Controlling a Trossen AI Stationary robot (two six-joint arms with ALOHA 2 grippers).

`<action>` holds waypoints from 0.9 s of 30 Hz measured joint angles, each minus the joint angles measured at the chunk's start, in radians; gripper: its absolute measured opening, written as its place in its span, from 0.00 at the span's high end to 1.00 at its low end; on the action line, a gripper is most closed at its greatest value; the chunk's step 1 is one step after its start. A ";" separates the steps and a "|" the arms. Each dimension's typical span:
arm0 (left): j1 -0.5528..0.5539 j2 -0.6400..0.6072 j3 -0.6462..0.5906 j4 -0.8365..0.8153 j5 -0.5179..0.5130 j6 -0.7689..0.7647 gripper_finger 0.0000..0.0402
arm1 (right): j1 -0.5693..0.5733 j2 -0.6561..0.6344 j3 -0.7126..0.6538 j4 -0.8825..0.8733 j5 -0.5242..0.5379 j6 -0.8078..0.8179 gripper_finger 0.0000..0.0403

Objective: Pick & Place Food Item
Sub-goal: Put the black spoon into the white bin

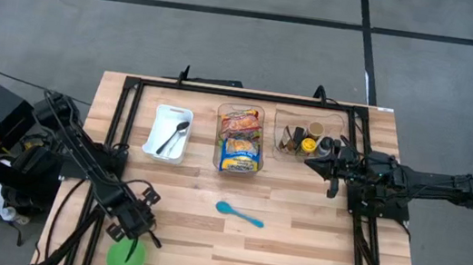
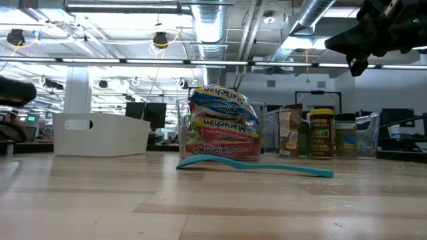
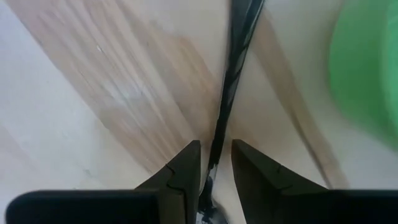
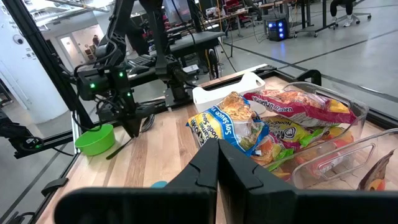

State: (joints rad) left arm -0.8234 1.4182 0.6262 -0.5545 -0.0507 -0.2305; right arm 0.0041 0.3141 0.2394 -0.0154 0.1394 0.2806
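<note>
Several ramen packs (image 1: 240,139) lie stacked in a clear bin at the table's far middle; they also show in the low view (image 2: 220,123) and the right wrist view (image 4: 249,124). My left gripper (image 1: 139,232) is at the near left beside a green bowl (image 1: 125,259), part open around a thin black utensil (image 3: 233,81). My right gripper (image 1: 313,164) hovers shut and empty above the table, near a clear bin of jars (image 1: 307,137). It shows high up in the low view (image 2: 353,43). My left gripper has the black utensil's thin handle (image 3: 214,155) between its two open fingers, which lie along it. The handle runs straight out past the fingertips and slants down beside the green bowl (image 3: 367,68). I cannot tell whether its far end (image 4: 113,154) touches the table.
A blue spoon (image 1: 240,213) lies on the table's middle, near the ramen bin. A white bin (image 1: 169,133) holding a metal spoon stands at the far left. A black frame rail (image 1: 251,93) runs around the table's far part. Bare wood lies between the spoon and the near edge.
</note>
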 joint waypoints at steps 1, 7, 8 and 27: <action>0.000 0.015 0.000 -0.001 0.005 -0.005 0.79 | 0.000 0.000 0.000 0.000 0.000 0.000 1.00; 0.000 0.036 0.003 -0.001 0.006 -0.005 0.79 | 0.000 0.000 0.000 0.000 0.000 0.000 1.00; 0.000 0.031 0.003 -0.001 0.006 -0.005 0.79 | 0.000 0.000 0.000 0.000 0.000 0.000 1.00; 0.000 0.012 -0.002 -0.007 -0.079 -0.002 0.79 | 0.000 0.000 0.000 0.000 0.000 0.000 1.00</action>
State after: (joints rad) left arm -0.8234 1.4300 0.6243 -0.5617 -0.1301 -0.2325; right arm 0.0040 0.3138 0.2394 -0.0154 0.1391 0.2806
